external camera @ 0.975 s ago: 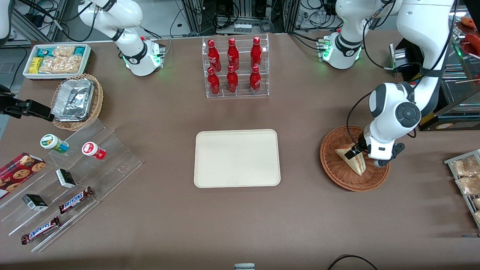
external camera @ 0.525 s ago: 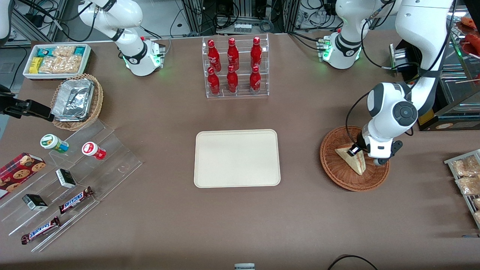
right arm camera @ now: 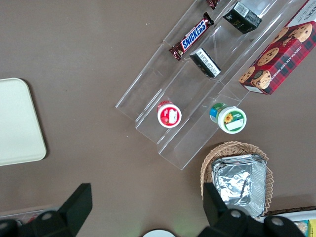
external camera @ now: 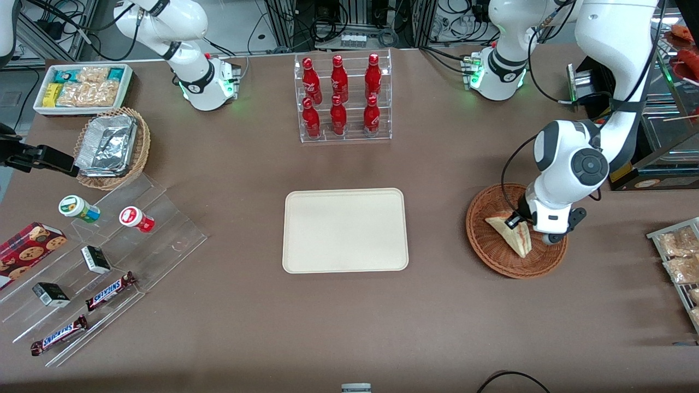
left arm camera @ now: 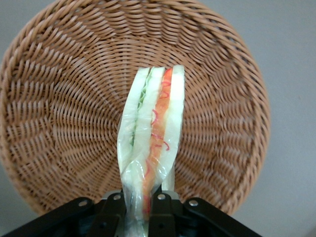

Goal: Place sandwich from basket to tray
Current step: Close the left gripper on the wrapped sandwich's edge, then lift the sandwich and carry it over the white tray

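The sandwich, a wrapped white-bread wedge with red, orange and green filling, is in the reddish-brown wicker basket toward the working arm's end of the table. My left gripper is over the basket and shut on the sandwich's narrow, wrapped end. In the left wrist view the sandwich stands on edge between the black fingers, with the gripper pinching its wrapper above the basket floor. I cannot tell whether the sandwich touches the weave. The cream tray lies flat at the table's middle, with nothing on it.
A clear rack of red bottles stands farther from the camera than the tray. A stepped clear stand with snacks, a tan basket with foil packets and a white snack bin lie toward the parked arm's end. Snack packets lie beside the reddish-brown basket.
The left arm's wrist is in about the same place as before. The sandwich has tilted a little in the gripper, and its filling edge shows more.
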`<state>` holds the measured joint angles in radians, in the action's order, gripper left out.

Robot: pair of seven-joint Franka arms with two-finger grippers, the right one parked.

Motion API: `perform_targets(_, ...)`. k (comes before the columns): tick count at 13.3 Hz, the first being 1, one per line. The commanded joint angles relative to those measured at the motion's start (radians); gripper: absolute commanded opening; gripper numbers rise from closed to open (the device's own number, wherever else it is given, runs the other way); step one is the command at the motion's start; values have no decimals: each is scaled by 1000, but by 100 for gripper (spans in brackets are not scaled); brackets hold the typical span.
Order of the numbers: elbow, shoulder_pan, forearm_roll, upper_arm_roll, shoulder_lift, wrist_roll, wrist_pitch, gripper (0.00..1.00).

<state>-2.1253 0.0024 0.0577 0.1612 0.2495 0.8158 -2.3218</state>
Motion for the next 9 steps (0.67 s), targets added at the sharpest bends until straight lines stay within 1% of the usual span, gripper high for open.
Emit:
perform_targets(1,119,-83,62,0,-6,13,162,0)
perform_targets(6,182,-272,62,1,5,0,168,0)
perform_targets(9,266,-389,62,0,91,-29,168,0)
